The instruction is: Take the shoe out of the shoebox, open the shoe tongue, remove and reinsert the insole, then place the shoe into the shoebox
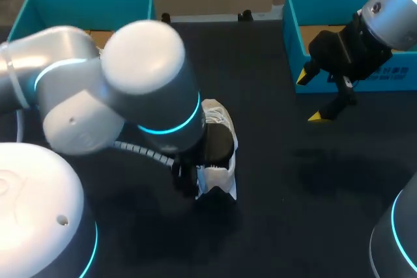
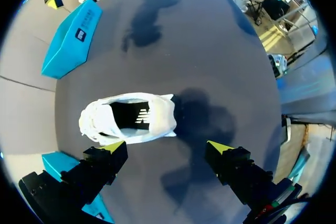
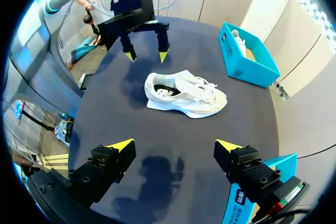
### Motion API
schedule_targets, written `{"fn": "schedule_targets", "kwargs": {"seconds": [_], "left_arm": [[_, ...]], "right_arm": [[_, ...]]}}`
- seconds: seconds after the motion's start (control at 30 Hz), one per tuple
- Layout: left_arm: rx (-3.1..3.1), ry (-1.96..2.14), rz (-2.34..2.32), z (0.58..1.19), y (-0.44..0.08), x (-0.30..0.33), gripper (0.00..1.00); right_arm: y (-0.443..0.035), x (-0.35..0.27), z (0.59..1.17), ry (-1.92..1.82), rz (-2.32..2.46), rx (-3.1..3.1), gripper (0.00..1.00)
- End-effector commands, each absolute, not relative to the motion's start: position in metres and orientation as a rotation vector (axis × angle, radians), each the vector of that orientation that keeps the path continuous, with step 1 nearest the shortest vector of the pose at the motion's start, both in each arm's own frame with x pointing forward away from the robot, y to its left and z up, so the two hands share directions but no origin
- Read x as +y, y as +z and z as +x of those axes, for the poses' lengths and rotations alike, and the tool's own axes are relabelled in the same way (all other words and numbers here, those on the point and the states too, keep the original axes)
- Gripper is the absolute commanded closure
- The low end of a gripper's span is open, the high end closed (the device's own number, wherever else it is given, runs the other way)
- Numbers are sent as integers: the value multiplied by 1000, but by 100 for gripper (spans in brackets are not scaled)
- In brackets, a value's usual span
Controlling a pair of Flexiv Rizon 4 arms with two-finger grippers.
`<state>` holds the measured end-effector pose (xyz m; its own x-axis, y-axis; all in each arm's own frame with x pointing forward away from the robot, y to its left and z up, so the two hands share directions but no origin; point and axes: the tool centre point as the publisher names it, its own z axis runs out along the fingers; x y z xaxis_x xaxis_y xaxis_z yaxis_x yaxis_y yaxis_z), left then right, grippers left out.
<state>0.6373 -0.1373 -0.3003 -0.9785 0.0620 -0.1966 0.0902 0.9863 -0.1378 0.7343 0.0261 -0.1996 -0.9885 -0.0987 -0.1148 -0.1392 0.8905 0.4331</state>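
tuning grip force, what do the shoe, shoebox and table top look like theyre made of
The shoe looks like soft white fabric or mesh, matte, judging by its creases and laces. The shoebox is likely cardboard: thin flat teal walls, brown inside. The table is dark and matte, perhaps a mat; unclear.

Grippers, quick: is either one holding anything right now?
Left gripper: open, empty, above the white lace-up sneaker.
Right gripper: open, empty.

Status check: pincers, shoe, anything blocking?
Left pincer open, above the shoe. Right pincer open, empty, off to the side. Shoe upright on the table. Nothing blocking.
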Motion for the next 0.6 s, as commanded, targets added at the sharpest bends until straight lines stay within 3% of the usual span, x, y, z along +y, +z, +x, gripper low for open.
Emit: {"fn": "schedule_targets", "kwargs": {"seconds": [0.03, 0.6], "left_arm": [[2934, -280, 81, 638, -323, -145, 0], [2958, -225, 2, 645, -377, -186, 0]], "right_arm": [[-201, 27, 735, 687, -186, 2968, 0], [-201, 27, 735, 687, -186, 2968, 0]]}}
